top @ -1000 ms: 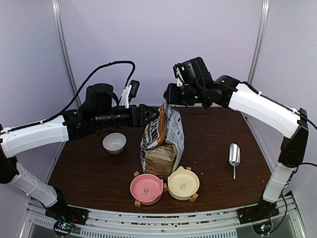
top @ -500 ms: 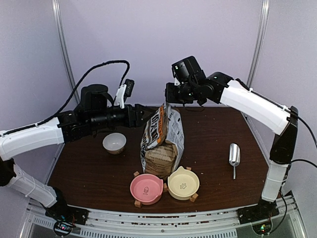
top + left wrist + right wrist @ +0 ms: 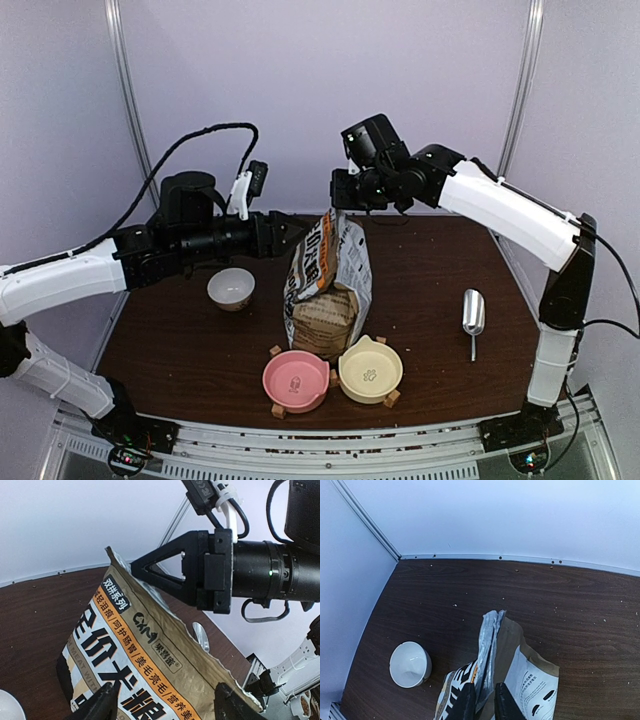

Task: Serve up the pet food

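Dark brown wood is carrying everything here. In the overhead view you are looking at the table [image 3: 430, 270] with a paper bag [image 3: 327, 285] standing upright at its centre. A pink bowl [image 3: 296, 380] and a cream bowl [image 3: 370, 372] are sitting side by side just in front of the bag. A white bowl [image 3: 231, 288] is sitting to the bag's left, and a metal scoop [image 3: 472, 315] is lying well apart on the right. Your left tool [image 3: 300, 233] is hanging just beside the bag's upper left edge, and your right tool [image 3: 338, 206] is reaching down onto the bag's top.

In the left wrist view your left tool is standing released. Its fingers [image 3: 102, 705] are spreading wide, with the bag's printed face showing between them.

In the right wrist view your right tool is closing around the bag's folded foil lip, not yet gripping it. The pet food is not showing in any view, because the bag's walls are hiding its inside.
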Tool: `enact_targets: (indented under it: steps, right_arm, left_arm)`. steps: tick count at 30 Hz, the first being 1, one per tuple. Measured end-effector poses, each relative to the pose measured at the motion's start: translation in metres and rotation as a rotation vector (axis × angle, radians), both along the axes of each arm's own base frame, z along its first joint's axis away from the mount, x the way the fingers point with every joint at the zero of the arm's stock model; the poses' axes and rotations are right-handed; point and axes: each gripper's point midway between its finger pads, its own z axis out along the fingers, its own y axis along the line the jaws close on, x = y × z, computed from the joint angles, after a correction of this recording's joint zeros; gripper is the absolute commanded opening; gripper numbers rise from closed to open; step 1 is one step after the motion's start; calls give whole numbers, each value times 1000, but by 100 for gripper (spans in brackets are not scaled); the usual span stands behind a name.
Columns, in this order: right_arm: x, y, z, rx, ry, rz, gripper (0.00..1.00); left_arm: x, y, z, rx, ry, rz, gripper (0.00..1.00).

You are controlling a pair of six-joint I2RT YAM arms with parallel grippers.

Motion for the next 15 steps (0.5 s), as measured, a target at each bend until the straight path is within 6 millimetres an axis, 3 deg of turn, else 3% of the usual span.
enact_targets:
  steps: [15]
  right_arm:
    - [-2,-2,-8,-18,19,0,14]
  left_arm:
    - [-1,6,-3,14,6,17,70]
